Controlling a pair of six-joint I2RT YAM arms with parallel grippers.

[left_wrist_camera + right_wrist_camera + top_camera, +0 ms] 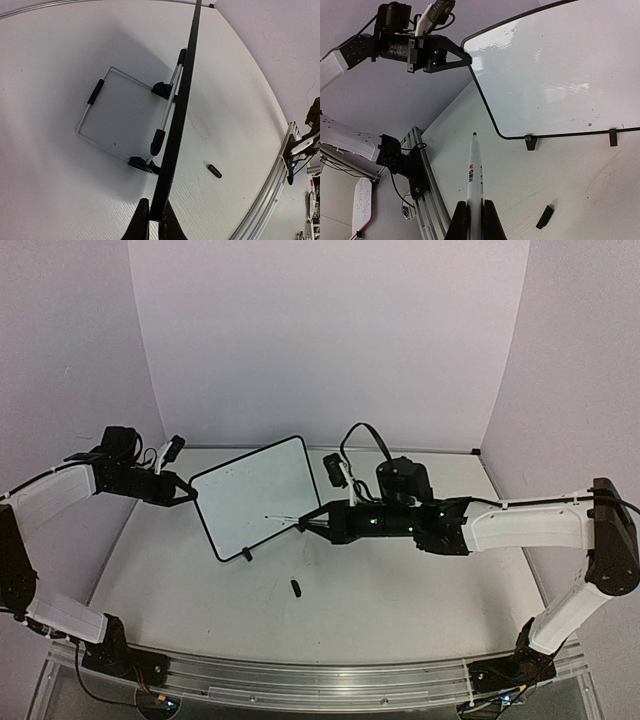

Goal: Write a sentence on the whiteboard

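The whiteboard (pixel 255 495) stands tilted on the table on two small black feet. It also shows in the right wrist view (pixel 555 70), and edge-on in the left wrist view (pixel 182 100). Its face is blank apart from a few faint specks; no sentence shows on it. My left gripper (pixel 190 495) is shut on the board's left edge (pixel 154 220). My right gripper (pixel 315 523) is shut on a white marker (pixel 475 170), uncapped. The marker's dark tip points toward the board's lower corner, a little apart from it.
The marker's black cap (pixel 296 588) lies on the table in front of the board, also in the wrist views (pixel 546 216) (pixel 215 171). A wire stand (pixel 96 91) props the board from behind. The aluminium rail (pixel 320 680) runs along the near edge.
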